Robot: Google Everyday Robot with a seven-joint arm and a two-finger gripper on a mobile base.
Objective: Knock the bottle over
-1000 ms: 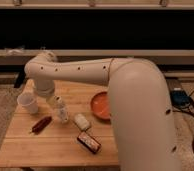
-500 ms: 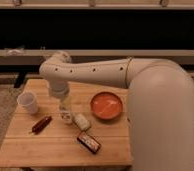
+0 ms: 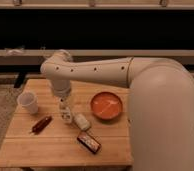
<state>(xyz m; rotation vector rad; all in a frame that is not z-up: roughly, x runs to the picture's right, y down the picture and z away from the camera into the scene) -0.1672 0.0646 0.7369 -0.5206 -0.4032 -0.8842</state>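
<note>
The bottle (image 3: 66, 114), small, whitish and translucent, stands about upright near the middle of the wooden table (image 3: 50, 150). My gripper (image 3: 64, 103) hangs from the big white arm (image 3: 90, 75) directly above the bottle, at or touching its top. The cap is hidden behind the gripper.
A white cup (image 3: 28, 102) stands at the table's left. A dark red elongated object (image 3: 41, 124) lies in front of it. An orange bowl (image 3: 106, 105) sits to the right, a small white object (image 3: 82, 121) lies next to the bottle, and a dark packet (image 3: 88, 142) lies nearer the front edge.
The arm has swung right, from above the cup side to over the bottle. The bottle still stands in about the same spot.
</note>
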